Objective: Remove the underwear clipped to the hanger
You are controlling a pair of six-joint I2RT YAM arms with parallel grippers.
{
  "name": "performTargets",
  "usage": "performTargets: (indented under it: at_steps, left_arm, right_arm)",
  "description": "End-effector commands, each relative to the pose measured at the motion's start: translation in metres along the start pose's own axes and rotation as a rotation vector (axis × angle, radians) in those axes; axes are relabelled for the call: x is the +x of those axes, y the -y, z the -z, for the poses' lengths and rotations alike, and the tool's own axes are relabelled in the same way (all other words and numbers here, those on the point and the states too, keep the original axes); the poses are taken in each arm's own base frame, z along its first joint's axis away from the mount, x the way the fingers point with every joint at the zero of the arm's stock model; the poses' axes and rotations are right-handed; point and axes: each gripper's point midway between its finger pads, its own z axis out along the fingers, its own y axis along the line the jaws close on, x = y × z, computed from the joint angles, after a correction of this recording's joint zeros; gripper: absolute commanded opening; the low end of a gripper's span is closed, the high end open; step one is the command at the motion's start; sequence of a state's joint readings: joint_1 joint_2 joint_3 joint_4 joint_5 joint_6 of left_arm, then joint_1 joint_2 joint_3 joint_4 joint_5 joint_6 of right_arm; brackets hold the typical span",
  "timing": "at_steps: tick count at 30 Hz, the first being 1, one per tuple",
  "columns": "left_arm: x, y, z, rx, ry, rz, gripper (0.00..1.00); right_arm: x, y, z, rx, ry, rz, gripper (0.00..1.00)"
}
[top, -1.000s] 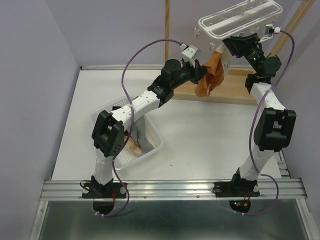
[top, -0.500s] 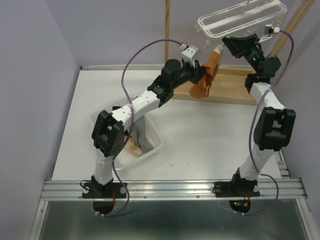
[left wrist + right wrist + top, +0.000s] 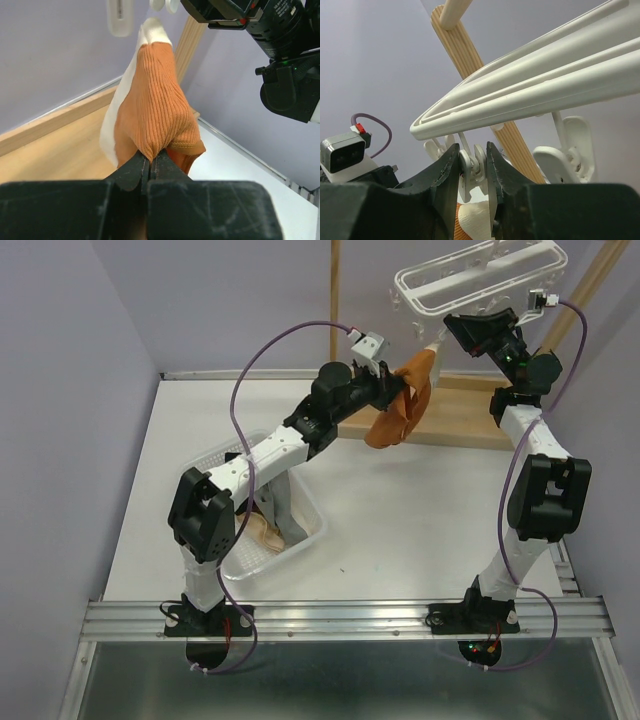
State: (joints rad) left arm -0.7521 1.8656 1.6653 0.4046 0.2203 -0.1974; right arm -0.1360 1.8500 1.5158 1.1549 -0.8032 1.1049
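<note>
One rust-orange underwear (image 3: 157, 100) hangs below the white hanger (image 3: 530, 95), a fold pinched in the fully closed left gripper (image 3: 150, 164). The right gripper (image 3: 472, 152) squeezes its clip peg (image 3: 469, 175); next, probably, the left arm pulls the cloth free.

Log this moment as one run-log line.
phase: unclipping | left gripper: shut on orange underwear | right gripper: shut on clip peg under hanger | garment release: cannot tell
</note>
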Motion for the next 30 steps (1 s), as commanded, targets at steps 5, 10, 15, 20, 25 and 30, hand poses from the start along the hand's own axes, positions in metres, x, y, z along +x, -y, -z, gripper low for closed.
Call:
performTargets:
  at_steps: [5,10,15,20,25,30]
  left_arm:
    - [-0.065,0.002,0.027,0.008,0.162,0.034,0.00]
    - [-0.050,-0.001,0.039,-0.008,0.127,0.023,0.00]
    - [-0.052,-0.002,0.054,-0.035,0.125,-0.005,0.00]
    - [-0.066,-0.001,0.078,-0.074,0.128,-0.039,0.00]
    - [-0.061,-0.013,0.107,-0.170,0.085,-0.071,0.00]
    - [-0.075,-0.023,0.155,-0.298,0.092,-0.086,0.00]
  right_arm:
    - [-0.019,-0.030,-0.008,-0.081,0.027,0.066,0.07]
    - [-0.016,-0.030,-0.006,-0.079,0.018,0.070,0.32]
    - [-0.009,-0.035,0.000,-0.078,-0.005,0.090,0.69]
    - [0.006,-0.038,0.014,-0.055,-0.034,0.124,0.96]
    - [0.014,-0.044,0.034,-0.024,-0.061,0.166,1.00]
    - [0.022,-0.032,0.069,0.091,-0.105,0.193,1.00]
